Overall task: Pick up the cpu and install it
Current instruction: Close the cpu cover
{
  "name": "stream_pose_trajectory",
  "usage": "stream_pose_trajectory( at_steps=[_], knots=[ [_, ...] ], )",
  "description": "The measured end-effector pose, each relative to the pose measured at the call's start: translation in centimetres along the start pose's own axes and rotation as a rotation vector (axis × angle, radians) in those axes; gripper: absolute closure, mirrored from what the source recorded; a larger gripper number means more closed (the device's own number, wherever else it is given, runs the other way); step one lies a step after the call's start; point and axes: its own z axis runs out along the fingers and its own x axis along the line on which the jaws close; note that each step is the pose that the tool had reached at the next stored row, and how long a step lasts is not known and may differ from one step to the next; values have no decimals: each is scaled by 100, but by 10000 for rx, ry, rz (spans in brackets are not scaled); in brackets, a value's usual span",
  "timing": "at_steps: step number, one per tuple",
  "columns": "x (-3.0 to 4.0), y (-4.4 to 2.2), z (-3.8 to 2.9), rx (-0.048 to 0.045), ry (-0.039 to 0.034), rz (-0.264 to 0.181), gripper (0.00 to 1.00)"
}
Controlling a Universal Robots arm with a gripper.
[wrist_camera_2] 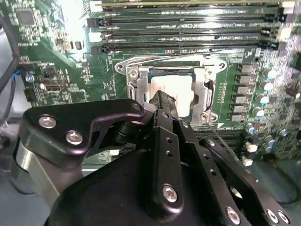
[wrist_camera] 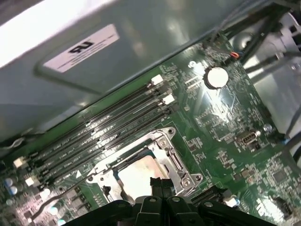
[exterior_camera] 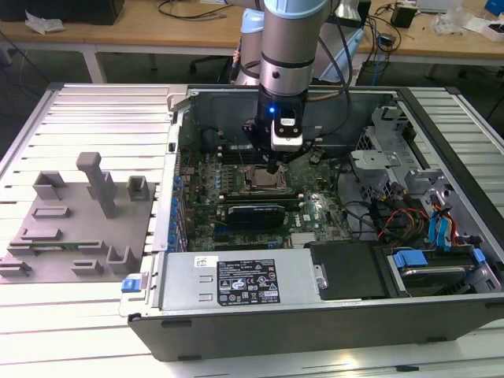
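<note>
The big open computer case (exterior_camera: pixel 315 327) sits on the ribbed table (exterior_camera: pixel 94 110). Inside it lie a green board (exterior_camera: pixel 315 209), a grey power box (exterior_camera: pixel 236 279) with stickers, a drive with blue tabs (exterior_camera: pixel 425 272) and a bunch of colored wires (exterior_camera: pixel 394 216). On the exterior view's left, a grey fixture (exterior_camera: pixel 71 228) with little blocks and a tall post rests on the table, right beside the case. The cpu (exterior_camera: pixel 264 179) lies flat inside the square socket frame (wrist_camera_2: pixel 202 89) in the middle of the board. It is a small, thin square with a pale, shiny white top, and the metal frame goes all around it. The gripper (exterior_camera: pixel 273 165) hangs right over the cpu, and its two black fingers are pressed together with nothing between them. I cannot tell if the tips touch the chip. In the second wrist view the fingers (wrist_camera_2: pixel 163 98) cover one edge of the cpu (wrist_camera_2: pixel 174 87), and long dark memory slots (wrist_camera_2: pixel 178 33) run past the socket. The first wrist view shows a round silver battery (wrist_camera: pixel 217 76) on the board and a white sticker (wrist_camera: pixel 80 47) on the grey case wall.
</note>
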Motion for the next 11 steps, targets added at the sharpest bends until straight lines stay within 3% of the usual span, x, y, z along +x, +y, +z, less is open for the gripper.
stream_pose_trajectory(
  at_steps=[11],
  knots=[
    [0,0,7,-56,-65,-2245,89]
  ],
)
